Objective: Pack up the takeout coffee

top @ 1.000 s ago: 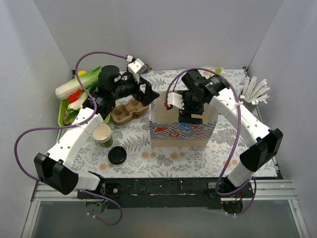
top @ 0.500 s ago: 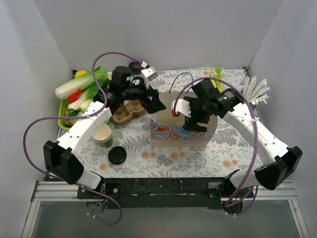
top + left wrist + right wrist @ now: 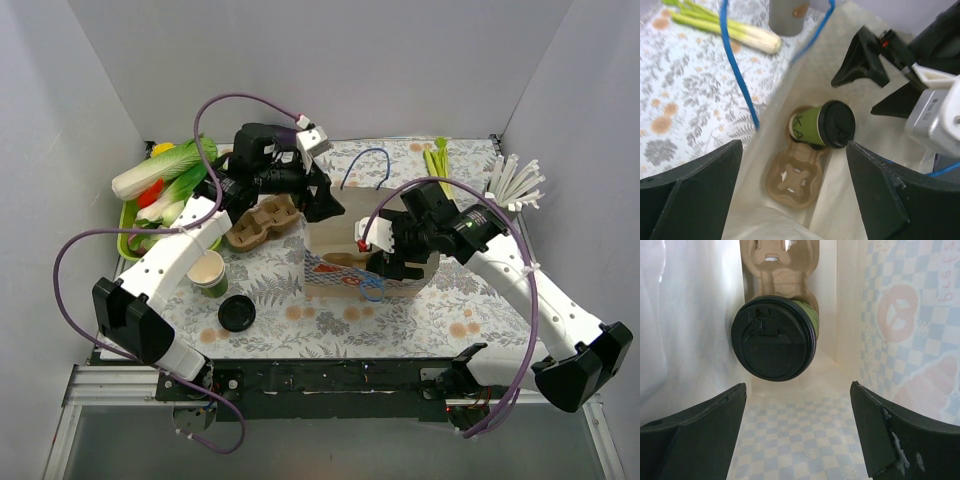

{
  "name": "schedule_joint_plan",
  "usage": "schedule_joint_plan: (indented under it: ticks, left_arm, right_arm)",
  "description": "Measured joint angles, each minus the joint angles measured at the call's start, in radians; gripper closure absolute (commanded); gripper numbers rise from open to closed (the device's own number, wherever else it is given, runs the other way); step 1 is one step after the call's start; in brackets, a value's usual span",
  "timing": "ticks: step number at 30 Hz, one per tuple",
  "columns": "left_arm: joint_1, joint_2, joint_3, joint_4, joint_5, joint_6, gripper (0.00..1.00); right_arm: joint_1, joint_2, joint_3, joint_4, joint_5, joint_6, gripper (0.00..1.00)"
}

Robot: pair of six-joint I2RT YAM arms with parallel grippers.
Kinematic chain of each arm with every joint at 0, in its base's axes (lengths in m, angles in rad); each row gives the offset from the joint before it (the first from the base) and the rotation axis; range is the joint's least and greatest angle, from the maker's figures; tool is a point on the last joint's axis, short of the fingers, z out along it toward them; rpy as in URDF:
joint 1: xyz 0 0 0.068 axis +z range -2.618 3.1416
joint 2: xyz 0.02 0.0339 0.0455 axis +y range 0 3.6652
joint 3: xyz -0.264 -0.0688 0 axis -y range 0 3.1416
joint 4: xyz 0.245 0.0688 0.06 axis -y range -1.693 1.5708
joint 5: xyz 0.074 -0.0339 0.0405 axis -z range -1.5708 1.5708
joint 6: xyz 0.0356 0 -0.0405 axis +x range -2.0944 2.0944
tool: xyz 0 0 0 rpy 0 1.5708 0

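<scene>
The takeout coffee (image 3: pixel 824 125), a green paper cup under a black lid (image 3: pixel 837 124), sits at the bottom of the open paper bag (image 3: pixel 330 272) in the middle of the table. It is seated in one end socket of a brown pulp cup carrier (image 3: pixel 795 177) that lies on the bag's floor.

The left gripper (image 3: pixel 325 205) hangs over the bag's far left corner. Its fingers are spread wide with nothing between them. In its wrist view the coffee lies below the left gripper (image 3: pixel 794 145), just beyond the fingertips and slightly toward the right finger (image 3: pixel 890 200). The bag's blue handle (image 3: pixel 737 65) loops past on the left side.

The right gripper (image 3: pixel 385 262) points into the bag's mouth from the near right side. Its fingers are also wide apart and grip nothing. Its wrist camera looks almost straight down onto the lid (image 3: pixel 774 338), which sits ahead of the right gripper (image 3: pixel 799 386), nearer the left finger (image 3: pixel 695 430), clear of both.

On the table left of the bag are a second carrier (image 3: pixel 262 222), lidless green cups (image 3: pixel 208 272) and a loose black lid (image 3: pixel 237 314).
</scene>
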Motion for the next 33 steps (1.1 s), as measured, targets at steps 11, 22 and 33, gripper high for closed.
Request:
schedule_joint_plan:
  ticks: [11, 22, 33]
  left_arm:
    - [-0.008, 0.003, 0.103, -0.052, 0.030, 0.158, 0.13]
    - [-0.100, 0.094, 0.113, -0.174, -0.035, 0.301, 0.82]
    - [-0.148, 0.071, 0.110, -0.209, -0.029, 0.295, 1.00]
  right_arm:
    - [0.001, -0.053, -0.060, 0.032, 0.000, -0.002, 0.10]
    - [0.003, -0.287, -0.256, 0.135, -0.016, -0.069, 0.07]
    - [0.004, -0.301, -0.326, 0.145, -0.088, -0.132, 0.13]
